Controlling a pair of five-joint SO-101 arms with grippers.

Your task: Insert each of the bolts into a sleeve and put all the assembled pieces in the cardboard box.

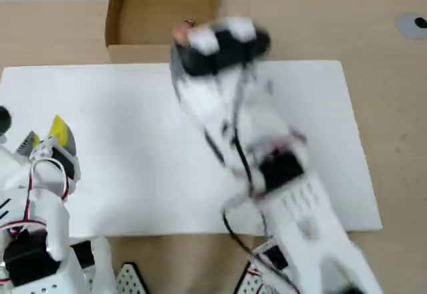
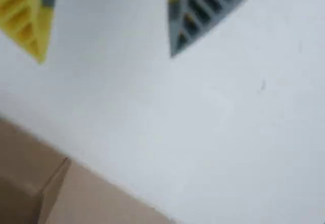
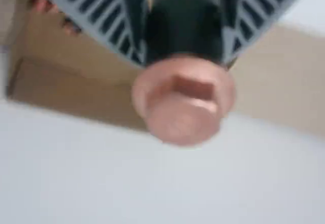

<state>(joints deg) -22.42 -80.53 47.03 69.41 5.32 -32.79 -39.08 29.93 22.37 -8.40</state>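
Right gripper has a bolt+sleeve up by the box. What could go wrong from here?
1. The right gripper clamps only the black sleeve. The pink bolt pokes out ungripped and might slip free.
2. In the high view the piece sits near the front wall of the cardboard box, so a release now could land on the rim or the white mat.
3. Going lower here may knock the box.

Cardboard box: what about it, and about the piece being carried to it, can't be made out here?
- High view: cardboard box cut off by the top edge and partly covered by the arm; contents uncountable.
- High view: right claw motion-blurred; over the box or short of it, unclear.
- Right wrist view: pink bolt in black sleeve, blurred; how deep it sits is hidden by the sleeve.
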